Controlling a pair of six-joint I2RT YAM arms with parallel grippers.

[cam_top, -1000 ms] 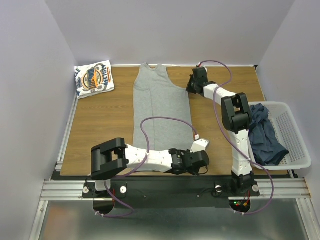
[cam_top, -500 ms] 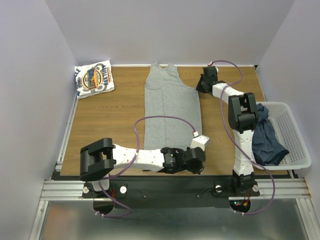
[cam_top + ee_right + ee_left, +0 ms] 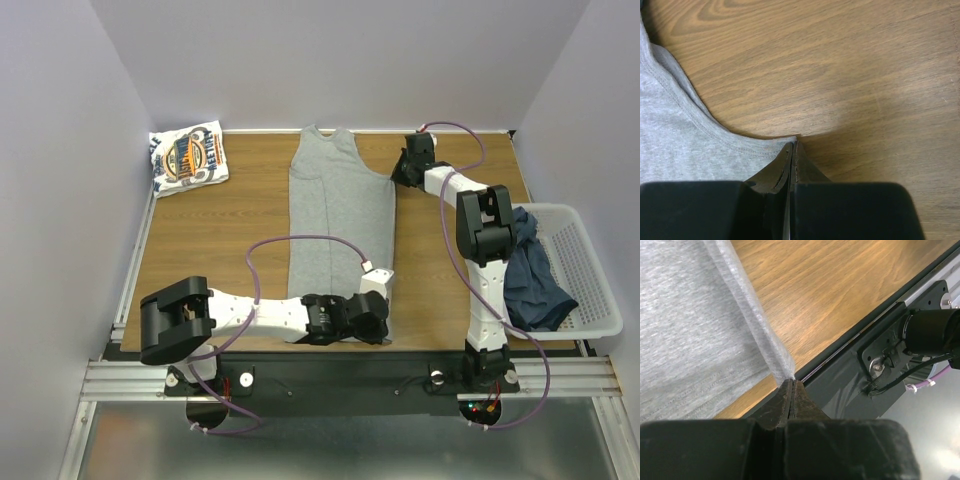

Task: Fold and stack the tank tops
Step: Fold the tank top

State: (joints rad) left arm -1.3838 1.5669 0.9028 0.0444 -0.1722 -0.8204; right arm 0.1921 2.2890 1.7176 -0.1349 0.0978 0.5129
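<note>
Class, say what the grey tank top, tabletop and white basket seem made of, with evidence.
The grey tank top: soft matte knit cloth; heathered flecks, stitched hem. The tabletop: wood or wood-look laminate, faintly glossy; grain lines, pale glare patch. The white basket: probably moulded plastic; stiff, regular mesh holes.

grey tank top [image 3: 335, 215] hem seemingly under left arm [image 3: 270, 318], logo [image 3: 188, 158] unreadable

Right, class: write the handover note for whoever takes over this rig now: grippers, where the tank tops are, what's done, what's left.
Left gripper: shut on the grey tank top, near hem corner.
Right gripper: shut on its armhole edge.
Done: printed tank top folded, far left corner.
Left: fold the grey one, stack it; dark blue tops wait in the mesh basket.
</note>
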